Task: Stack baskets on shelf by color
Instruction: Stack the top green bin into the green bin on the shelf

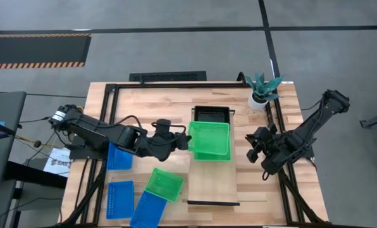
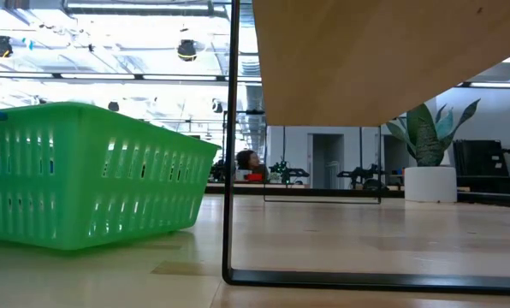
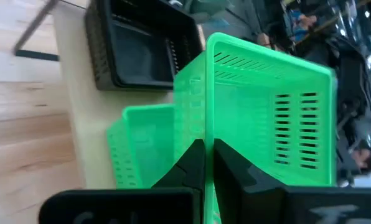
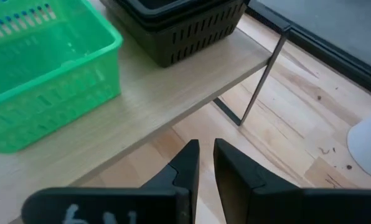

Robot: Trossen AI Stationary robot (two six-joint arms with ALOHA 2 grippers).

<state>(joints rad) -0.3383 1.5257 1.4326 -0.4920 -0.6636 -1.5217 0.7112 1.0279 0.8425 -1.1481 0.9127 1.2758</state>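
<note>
Where the left arm reaches in over the desk (image 1: 144, 101), its left claw (image 1: 187, 142) is clenched on the near rim of a green basket (image 1: 209, 140), fingers (image 3: 195, 163) pinching the thin plastic wall. Basket held tilted above the shelf (image 1: 212, 177); a second green basket (image 3: 142, 149) sits on the board directly beneath and beside it, as the left wrist view shows. In the high view the two greens overlap almost fully.

Black baskets (image 1: 210, 114): stacked at the far end of the shelf, just beyond the greens. Right wrist view shows nested black walls (image 4: 173, 25) close to the black end rail (image 4: 263, 74).

Off the shelf, on the desk's left side: one blue basket (image 1: 119, 156) just under the left forearm; another blue basket (image 1: 119, 199) nearer the front edge; a third blue basket (image 1: 148, 209) at the front, tilted, with a third green basket (image 1: 164, 184) lying partly over its corner. That green one fills the left of the low view (image 2: 84, 175).

Right claw (image 1: 254, 145) hangs to the right of the shelf, well apart from any basket, fingers (image 4: 185, 165) nearly together, holding nothing.

Potted plant (image 1: 261, 88) stands at the far right of the desk.
</note>
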